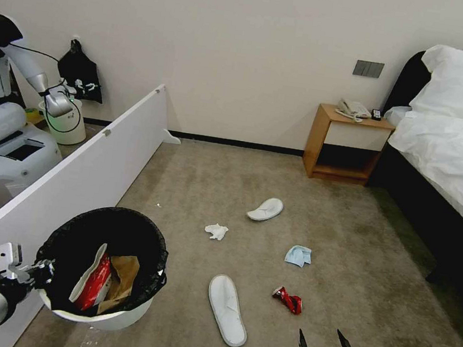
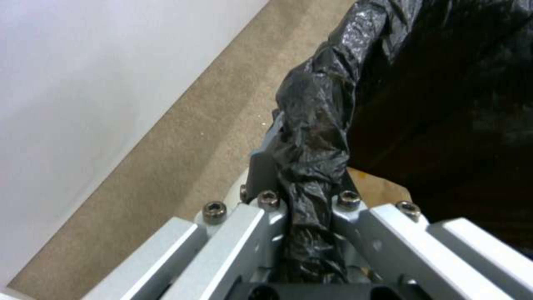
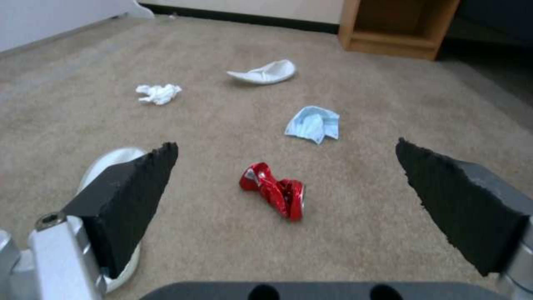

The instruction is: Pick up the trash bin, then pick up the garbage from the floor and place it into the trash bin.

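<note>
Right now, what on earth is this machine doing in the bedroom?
It is tidying litter off the carpet. Its left gripper is clamped on the black-lined rim of the trash bin, which already holds a red snack packet and a brown paper bag. Its right gripper is open above the carpet near a crushed red can. Two white slippers, a blue mask and a tissue lie on the floor.

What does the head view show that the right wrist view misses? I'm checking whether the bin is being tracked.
Head view alone: the trash bin, held at its lined rim by the left gripper, with a red packet and brown paper bag inside. Right wrist view alone: the right gripper's open pads close up. Both: crushed can, mask, tissue, two slippers.
</note>
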